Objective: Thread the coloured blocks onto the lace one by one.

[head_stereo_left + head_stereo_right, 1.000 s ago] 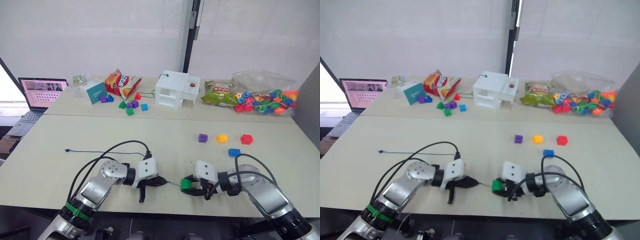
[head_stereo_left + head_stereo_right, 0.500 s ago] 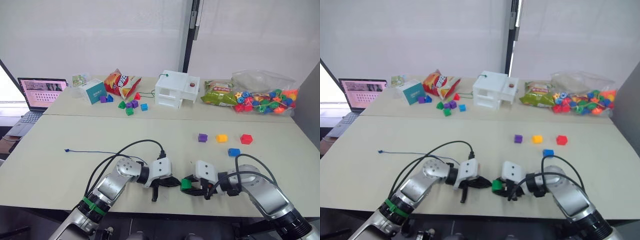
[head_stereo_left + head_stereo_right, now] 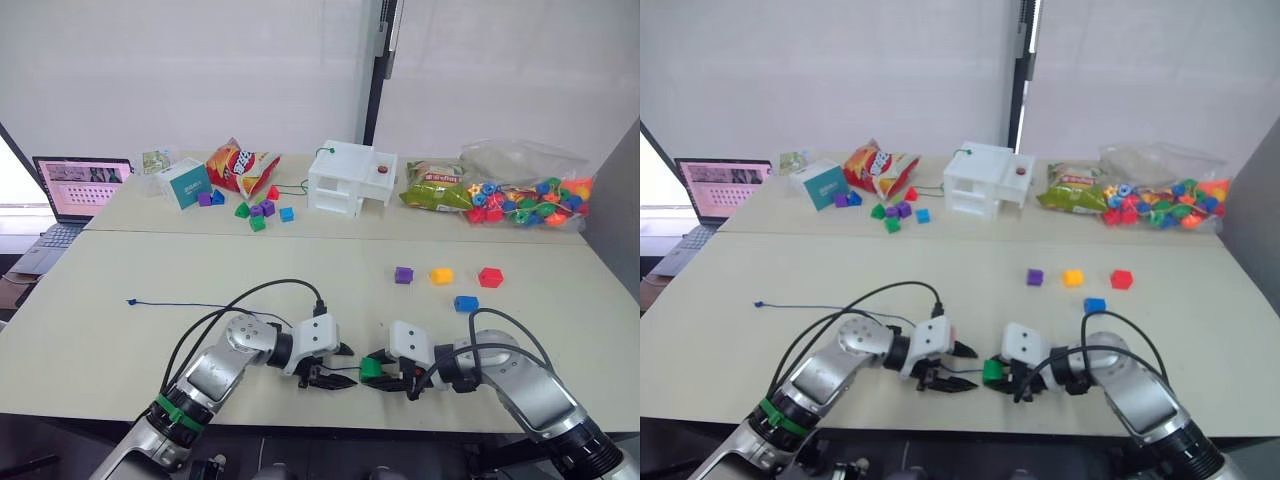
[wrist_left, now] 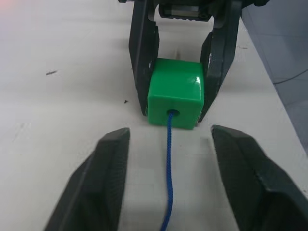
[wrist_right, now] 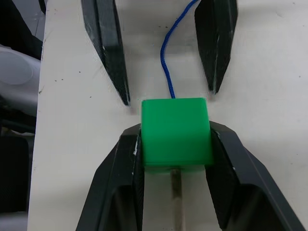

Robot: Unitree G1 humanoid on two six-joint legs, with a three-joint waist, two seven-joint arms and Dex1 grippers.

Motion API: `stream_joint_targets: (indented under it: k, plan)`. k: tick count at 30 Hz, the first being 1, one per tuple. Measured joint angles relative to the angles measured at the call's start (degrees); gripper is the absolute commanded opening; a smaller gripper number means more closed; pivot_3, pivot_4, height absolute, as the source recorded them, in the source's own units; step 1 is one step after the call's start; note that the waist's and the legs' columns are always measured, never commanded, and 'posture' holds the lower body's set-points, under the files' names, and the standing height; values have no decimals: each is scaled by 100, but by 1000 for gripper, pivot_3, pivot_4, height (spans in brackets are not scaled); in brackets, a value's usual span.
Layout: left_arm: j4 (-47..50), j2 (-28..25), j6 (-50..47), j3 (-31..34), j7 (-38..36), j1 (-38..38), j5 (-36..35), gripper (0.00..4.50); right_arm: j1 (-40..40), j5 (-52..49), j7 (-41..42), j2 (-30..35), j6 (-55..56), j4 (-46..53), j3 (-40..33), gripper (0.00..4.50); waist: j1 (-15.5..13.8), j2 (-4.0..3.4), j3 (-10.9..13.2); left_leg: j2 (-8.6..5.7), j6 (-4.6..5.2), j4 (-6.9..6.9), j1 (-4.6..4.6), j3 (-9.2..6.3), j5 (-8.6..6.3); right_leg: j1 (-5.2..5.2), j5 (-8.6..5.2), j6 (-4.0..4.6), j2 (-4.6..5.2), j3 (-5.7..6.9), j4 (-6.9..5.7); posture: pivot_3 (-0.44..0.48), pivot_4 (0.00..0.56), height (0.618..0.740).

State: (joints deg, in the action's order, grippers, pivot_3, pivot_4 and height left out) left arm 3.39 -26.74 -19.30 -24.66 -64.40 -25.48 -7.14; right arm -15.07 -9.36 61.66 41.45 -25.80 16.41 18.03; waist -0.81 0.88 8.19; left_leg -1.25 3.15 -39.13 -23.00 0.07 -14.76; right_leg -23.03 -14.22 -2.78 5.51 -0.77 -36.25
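My right gripper (image 3: 380,367) is shut on the green block (image 5: 175,134) near the table's front edge. The dark-blue lace (image 4: 169,144) enters the block's hole, and its pale tip (image 5: 176,192) sticks out on the side toward the right wrist. Facing the block, my left gripper (image 3: 340,367) is open, its fingers (image 4: 113,163) on either side of the lace without touching it. The lace trails left across the table to its knotted end (image 3: 131,300). The purple (image 3: 403,275), yellow (image 3: 441,275), red (image 3: 490,277) and blue (image 3: 466,303) blocks lie loose at mid-right.
On the far table stand a white box (image 3: 352,180), a chip bag (image 3: 240,168), a teal carton (image 3: 185,183), several small mixed blocks (image 3: 258,212), a green snack pack (image 3: 440,188) and a bag of beads (image 3: 525,195). A laptop (image 3: 80,187) sits far left.
My left gripper carried the lace rightward into the green block, then opened and let go of it. The right gripper has kept still on the block.
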Motion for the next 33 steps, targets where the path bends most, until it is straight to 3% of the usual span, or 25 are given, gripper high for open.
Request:
stream_joint_targets:
  k: [7,9,15,16,23,29,33]
  plan:
    - [183,-99,-87,95,-16,33,-10,2783,120,-114,-110,49,-343,297,-127,1191,-9,0,0,-2,0,-1,-14,-1,0,-11,0,0,2,0,0,0,150,740]
    - [197,-65,-123,92,-26,16,-14,2839,206,-171,-168,86,-437,426,-257,2233,-9,0,0,-2,0,-1,-16,-1,0,-12,0,0,2,0,0,0,150,740]
    - [187,154,-293,-38,-134,-291,-68,2839,280,-334,-402,92,-562,800,-620,4331,3,0,0,-1,0,-1,-16,-1,0,-12,0,0,-1,1,1,0,150,740]
    - [164,201,-318,-70,-139,-336,-68,2839,334,-348,-443,95,-621,842,-655,4466,2,0,0,-1,0,-1,-17,0,0,-12,0,0,-1,0,1,0,150,740]
    - [-321,606,-314,-455,-106,-654,112,2839,1097,-545,-469,570,-710,1121,-1256,4466,-53,1,1,-5,2,-6,-18,3,0,-8,2,-3,2,-1,6,0,150,740]
    - [-855,916,-12,-674,32,-814,382,2839,1431,-408,-605,609,-401,994,-1272,4466,9,1,1,2,2,-5,-18,5,0,-10,1,-3,-8,-3,4,0,150,740]
    - [-943,928,71,-676,0,-828,419,1671,1438,-303,-757,529,-229,920,-1230,4500,12,1,1,4,2,-5,-18,4,0,-10,1,-3,-8,-3,3,0,150,740]
